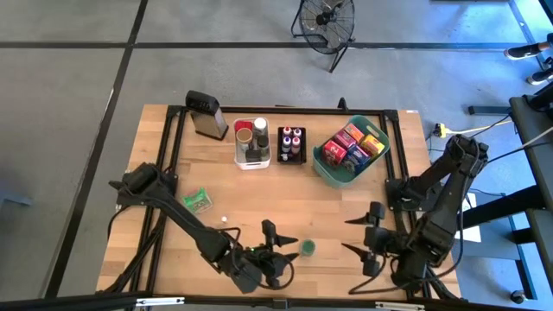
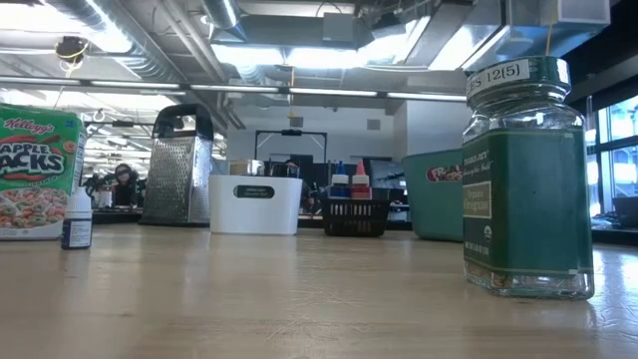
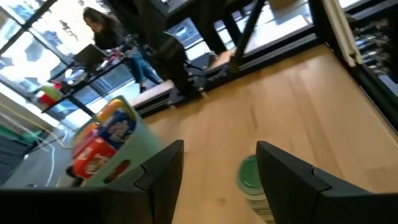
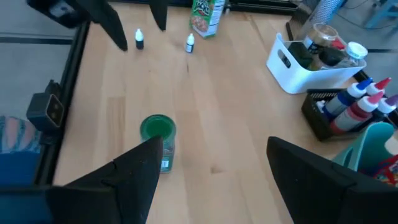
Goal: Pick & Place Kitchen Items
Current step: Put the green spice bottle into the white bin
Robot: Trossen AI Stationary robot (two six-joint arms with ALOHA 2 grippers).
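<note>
A small glass jar with a green lid and green label (image 1: pixel 307 248) stands upright on the wooden table near its front edge, large in the low view (image 2: pixel 523 179). My left gripper (image 1: pixel 281 239) is open just left of the jar. In the left wrist view, the jar (image 3: pixel 250 177) shows between the fingers of the left gripper (image 3: pixel 219 149), partly behind one finger. My right gripper (image 1: pixel 352 235) is open to the jar's right. The right wrist view shows the right gripper (image 4: pixel 214 143) spread wide, with the jar (image 4: pixel 157 138) beside one finger.
A green cereal box (image 1: pixel 197 200) and a small white bottle (image 1: pixel 223 219) are on the table's left part. Along the far side stand a grater (image 1: pixel 206 114), a white bin (image 1: pixel 251 143) with jars, a black tray (image 1: pixel 292 144) of bottles and a teal basket (image 1: pixel 324 164) of boxes.
</note>
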